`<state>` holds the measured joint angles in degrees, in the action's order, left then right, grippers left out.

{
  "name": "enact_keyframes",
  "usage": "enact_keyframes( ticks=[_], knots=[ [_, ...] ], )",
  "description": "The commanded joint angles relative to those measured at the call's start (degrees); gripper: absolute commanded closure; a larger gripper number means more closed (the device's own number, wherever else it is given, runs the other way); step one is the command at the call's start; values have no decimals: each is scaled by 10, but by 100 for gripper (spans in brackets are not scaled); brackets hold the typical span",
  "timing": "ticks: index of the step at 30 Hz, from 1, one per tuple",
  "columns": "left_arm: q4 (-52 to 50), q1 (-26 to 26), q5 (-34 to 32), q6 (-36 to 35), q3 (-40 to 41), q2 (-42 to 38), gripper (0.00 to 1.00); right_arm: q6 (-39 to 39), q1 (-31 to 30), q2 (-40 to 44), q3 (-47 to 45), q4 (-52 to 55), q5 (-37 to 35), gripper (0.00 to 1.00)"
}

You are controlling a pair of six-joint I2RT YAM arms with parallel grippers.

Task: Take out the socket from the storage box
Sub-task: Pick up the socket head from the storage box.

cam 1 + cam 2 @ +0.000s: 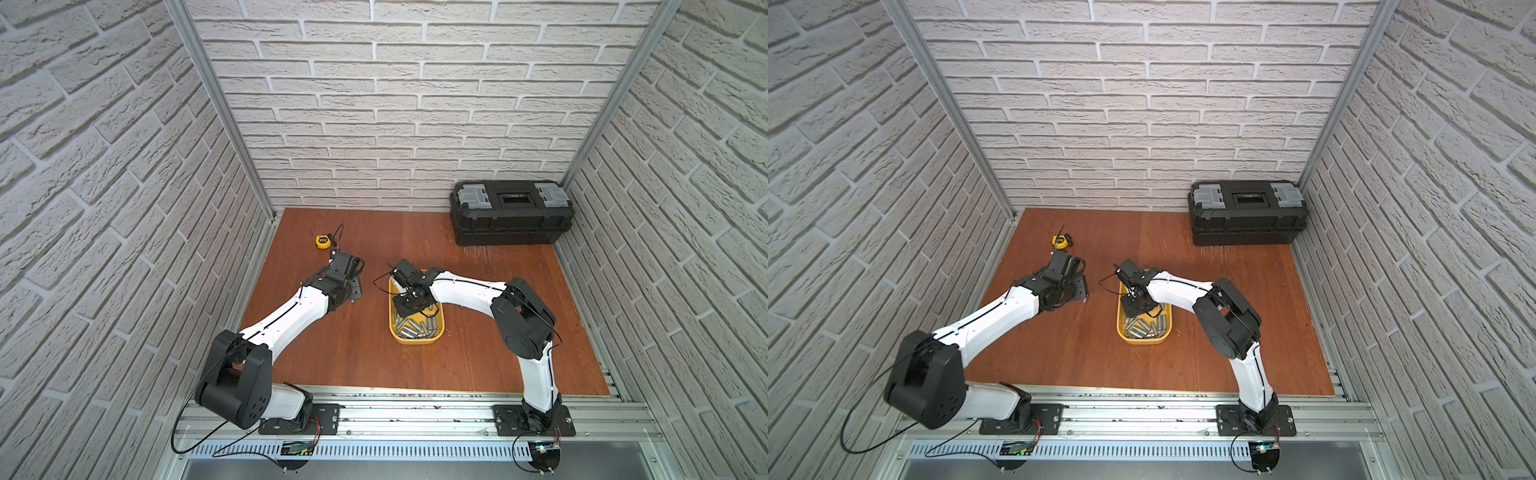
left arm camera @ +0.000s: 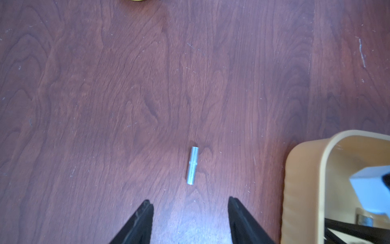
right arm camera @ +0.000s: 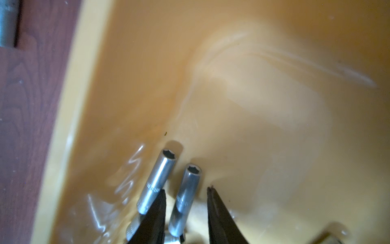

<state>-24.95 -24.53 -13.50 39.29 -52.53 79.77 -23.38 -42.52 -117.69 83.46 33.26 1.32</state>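
The storage box [image 1: 417,341] is a shallow yellow tub in the middle of the wooden table, with several shiny metal sockets [image 1: 415,328] piled at its near end. My right gripper [image 3: 186,189] reaches down into it. Its jaws stand open on either side of one socket [image 3: 186,202], with a gap showing at one finger. A second socket [image 3: 158,179] lies just outside the other finger. My left gripper [image 2: 189,200] hovers open over bare wood left of the box [image 2: 304,160]. One loose socket [image 2: 192,165] lies on the table just ahead of its fingertips.
A yellow tape measure [image 1: 323,241] lies at the back left of the table. A closed black toolbox [image 1: 511,216] with grey latches stands in the back right corner. Brick-pattern walls close in three sides.
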Motion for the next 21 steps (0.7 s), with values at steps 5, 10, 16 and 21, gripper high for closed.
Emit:
enact_keyframes(
  ticks=[5, 10, 16, 21],
  knots=[
    [13, -5, -2, 7, -9, 6, 39, 7, -6, -8, 2, 21, -26, 70],
    [12, -7, -2, 6, -12, 12, 39, 12, -6, -7, -9, 27, -40, 73],
    [12, -9, -1, 7, -14, 12, 39, 18, -6, -10, -9, 33, -47, 80],
    [10, -10, -1, 5, -15, 13, 39, 21, -6, -9, -12, 34, -47, 85]
  ],
)
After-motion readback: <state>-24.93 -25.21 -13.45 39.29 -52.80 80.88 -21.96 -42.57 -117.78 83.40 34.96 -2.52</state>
